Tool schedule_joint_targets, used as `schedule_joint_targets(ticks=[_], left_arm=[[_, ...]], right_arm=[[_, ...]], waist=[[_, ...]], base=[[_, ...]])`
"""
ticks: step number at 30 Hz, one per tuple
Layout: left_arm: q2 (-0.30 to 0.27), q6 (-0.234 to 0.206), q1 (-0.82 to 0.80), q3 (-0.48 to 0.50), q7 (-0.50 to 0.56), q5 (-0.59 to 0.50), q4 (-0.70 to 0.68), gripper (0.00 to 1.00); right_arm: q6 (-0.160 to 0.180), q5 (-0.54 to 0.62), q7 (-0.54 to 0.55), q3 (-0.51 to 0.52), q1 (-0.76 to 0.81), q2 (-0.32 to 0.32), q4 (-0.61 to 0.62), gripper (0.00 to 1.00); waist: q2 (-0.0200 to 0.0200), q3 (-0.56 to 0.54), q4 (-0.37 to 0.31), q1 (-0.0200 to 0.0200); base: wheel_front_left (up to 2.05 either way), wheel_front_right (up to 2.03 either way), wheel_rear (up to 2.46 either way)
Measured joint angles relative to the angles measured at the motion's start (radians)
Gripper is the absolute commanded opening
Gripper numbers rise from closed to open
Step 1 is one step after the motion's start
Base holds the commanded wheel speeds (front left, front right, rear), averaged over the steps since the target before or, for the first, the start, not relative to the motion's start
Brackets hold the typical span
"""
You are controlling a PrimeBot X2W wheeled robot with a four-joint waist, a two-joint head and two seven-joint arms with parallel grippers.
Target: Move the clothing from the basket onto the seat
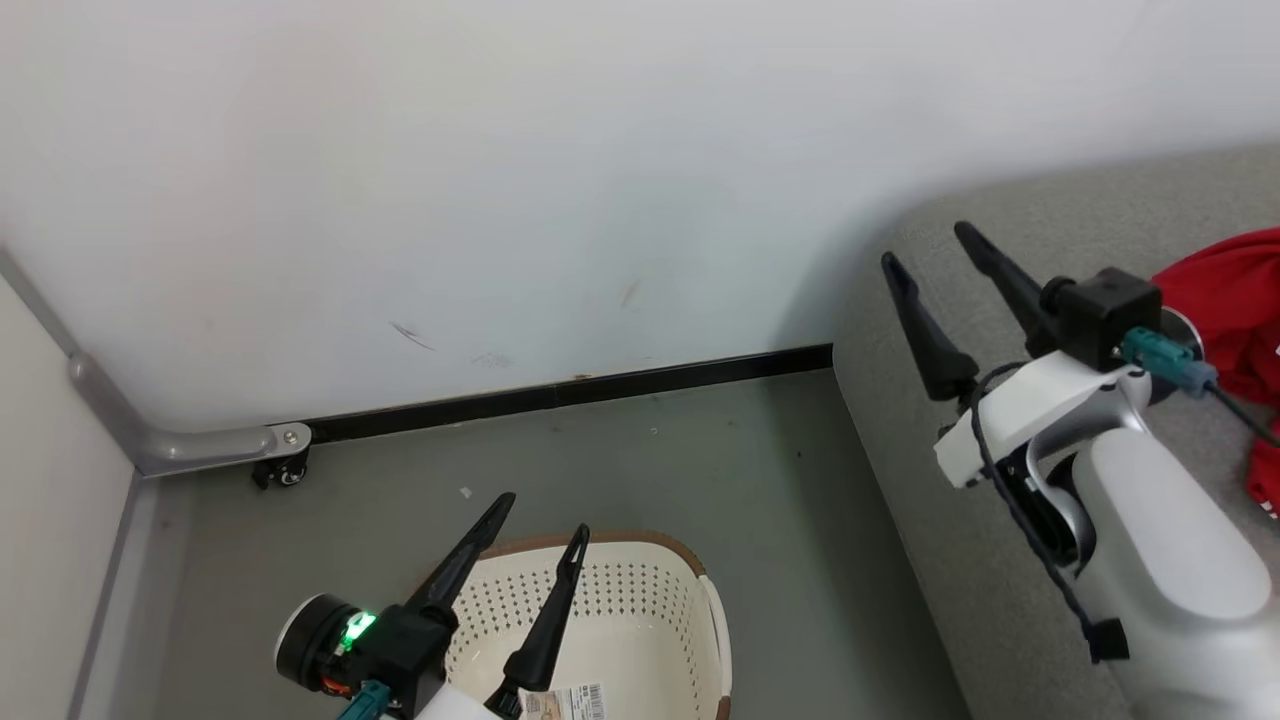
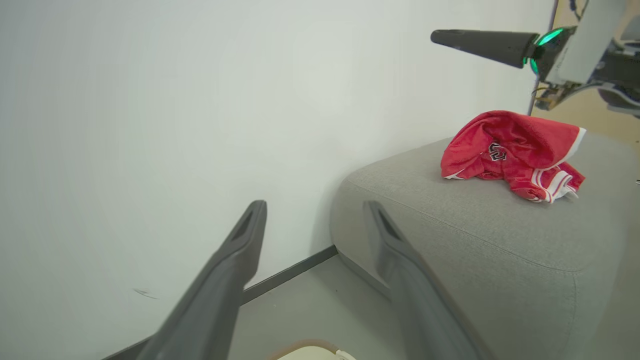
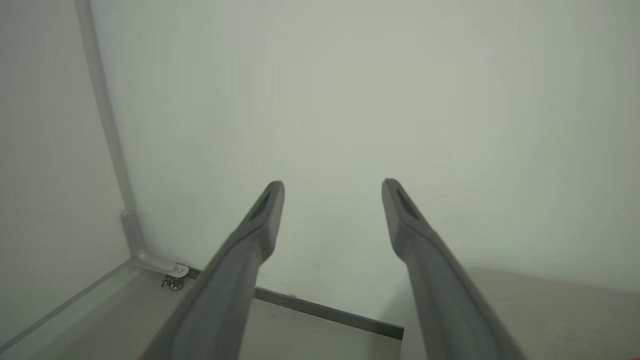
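Left gripper (image 1: 544,513), right gripper (image 1: 927,245) both hanging spread, gripping nothing. Clothing (image 2: 510,155) lying crumpled on seat (image 2: 500,225), behind right gripper's wrist; basket (image 1: 620,610) sitting beneath left gripper. Fabric probably handling soft, light, limp; raised fold likely offering easiest pinch.

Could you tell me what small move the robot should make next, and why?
Probably tilt the head down to check the rest of the basket: its visible part looks empty, the clothing lies on the seat, and both the left gripper and right gripper are open, empty.

L gripper (image 1: 546,511) & R gripper (image 1: 925,243) both raised, jaws spread wide, nothing held.
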State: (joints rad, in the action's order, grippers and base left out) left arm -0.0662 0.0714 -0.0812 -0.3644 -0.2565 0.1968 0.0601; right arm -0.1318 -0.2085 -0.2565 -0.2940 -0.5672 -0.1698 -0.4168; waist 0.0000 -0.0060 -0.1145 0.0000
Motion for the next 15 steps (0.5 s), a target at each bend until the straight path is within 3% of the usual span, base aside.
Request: schedule_joint_targets(ticks=[15], left_arm=[[0.014, -0.059, 0.046, 0.120, 0.000, 0.031, 0.020, 1.00]], right_arm=[[0.000, -0.082, 0.000, 0.066, 0.235, -0.007, 0.124, 1.00]], waist=[[0.0001, -0.035, 0.054, 0.0000]], base=[[0.00, 0.00, 0.00]])
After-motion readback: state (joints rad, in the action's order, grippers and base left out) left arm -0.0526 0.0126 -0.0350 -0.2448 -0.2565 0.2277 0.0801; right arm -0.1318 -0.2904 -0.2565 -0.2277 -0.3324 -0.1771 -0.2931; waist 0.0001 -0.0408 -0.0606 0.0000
